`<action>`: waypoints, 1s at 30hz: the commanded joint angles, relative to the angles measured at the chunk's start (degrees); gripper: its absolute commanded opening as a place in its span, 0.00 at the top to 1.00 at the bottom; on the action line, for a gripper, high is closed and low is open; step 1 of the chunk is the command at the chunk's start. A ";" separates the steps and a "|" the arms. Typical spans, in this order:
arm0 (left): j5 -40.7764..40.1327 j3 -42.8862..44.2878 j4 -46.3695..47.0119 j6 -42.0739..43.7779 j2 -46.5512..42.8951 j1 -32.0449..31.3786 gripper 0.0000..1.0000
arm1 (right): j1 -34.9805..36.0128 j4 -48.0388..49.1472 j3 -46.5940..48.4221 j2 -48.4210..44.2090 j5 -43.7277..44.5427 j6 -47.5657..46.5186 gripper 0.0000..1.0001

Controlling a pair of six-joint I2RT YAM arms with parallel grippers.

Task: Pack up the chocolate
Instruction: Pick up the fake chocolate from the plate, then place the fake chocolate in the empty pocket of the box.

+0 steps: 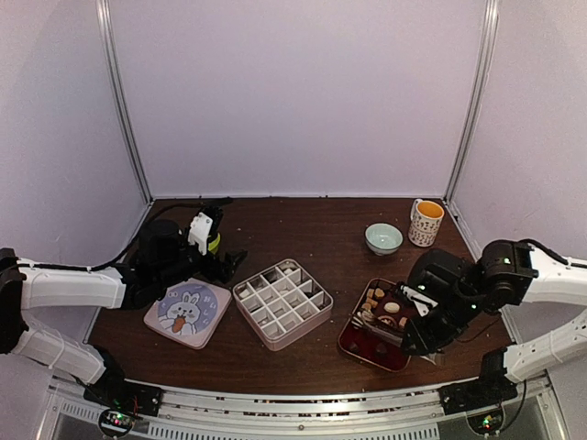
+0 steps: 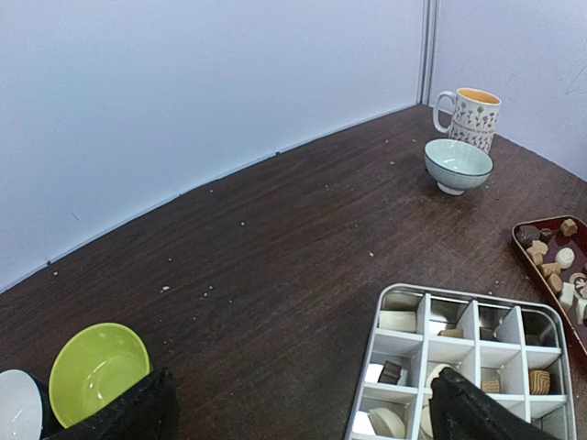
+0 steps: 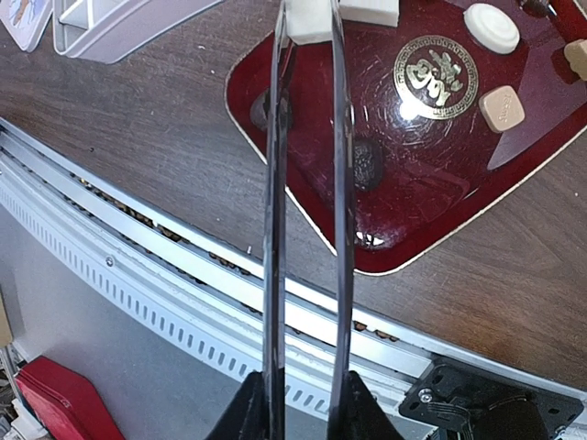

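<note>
Chocolate pieces [image 1: 380, 300] lie on a dark red tray [image 1: 353, 344]. In the right wrist view I see a cream round piece [image 3: 491, 27], a tan block [image 3: 502, 108] and a dark piece [image 3: 367, 163] on the tray [image 3: 431, 211]. My right gripper [image 3: 298, 403] [image 1: 415, 337] is shut on long metal tongs [image 3: 339, 183]. The tongs' tips stand on either side of a cream-white block [image 3: 310, 20]. A white divided box [image 1: 282, 302] [image 2: 463, 362] holds several pieces. My left gripper [image 2: 307, 417] [image 1: 223, 264] hangs open just left of the box, with nothing between its fingers.
A lid with a rabbit picture [image 1: 187, 313] lies left of the box. A pale bowl [image 1: 383, 237] and a flowered mug [image 1: 426, 222] stand at the back right. A green bowl [image 2: 98, 371] and a white bowl [image 2: 18, 403] sit under the left arm. The metal rail [image 3: 183, 266] runs along the near edge.
</note>
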 commanded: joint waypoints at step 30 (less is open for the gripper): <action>-0.20 1.53 1.80 0.38 0.70 -0.24 0.02 | 0.84 17.20 15.25 14.72 -5.44 -4.90 0.77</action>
